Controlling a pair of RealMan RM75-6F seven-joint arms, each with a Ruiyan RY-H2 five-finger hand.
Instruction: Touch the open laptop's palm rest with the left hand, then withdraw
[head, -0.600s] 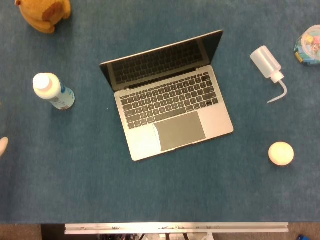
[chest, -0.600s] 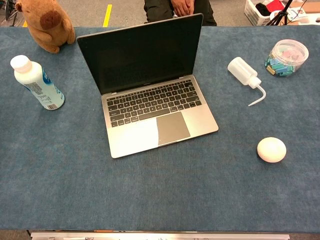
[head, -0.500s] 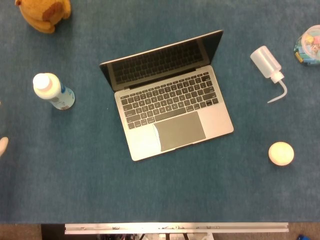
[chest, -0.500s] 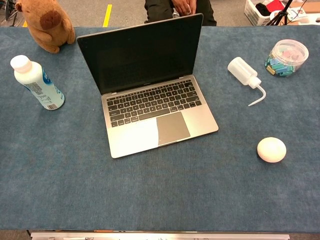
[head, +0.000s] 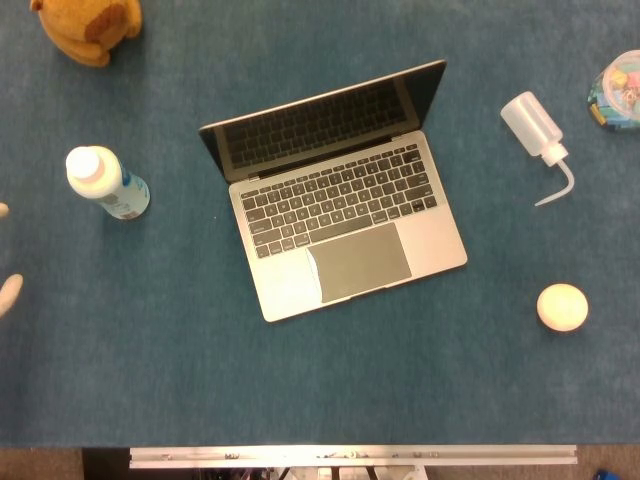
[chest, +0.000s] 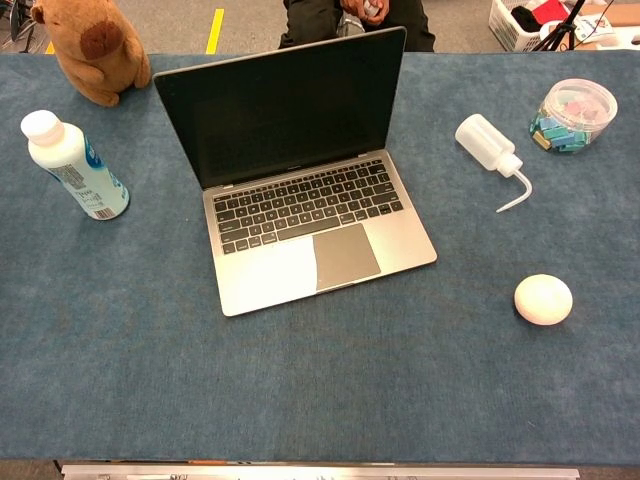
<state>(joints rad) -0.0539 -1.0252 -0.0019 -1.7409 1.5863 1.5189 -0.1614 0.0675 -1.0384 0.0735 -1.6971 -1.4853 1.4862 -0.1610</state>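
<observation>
The laptop (head: 335, 195) sits open in the middle of the blue table (head: 150, 380), turned a little, with its dark screen standing up at the back. Its palm rest (chest: 268, 276) is the flat silver strip at the front, on each side of the gray touchpad (chest: 346, 257). Nothing is on it. The left hand (head: 8, 290) only peeks in at the far left edge of the head view, as a couple of pale fingertips, well apart from the laptop. So little of it shows that I cannot tell if its fingers are spread or curled. The chest view does not show it at all. The right hand is not in either view. I think the task is at its very first step, the reach, and no touch has been made yet. Next the left hand needs to come across the table to the right, past the white bottle (head: 105, 183) without bumping it, and come down softly on the silver strip left of the touchpad. It should miss the keys (head: 335, 200).
</observation>
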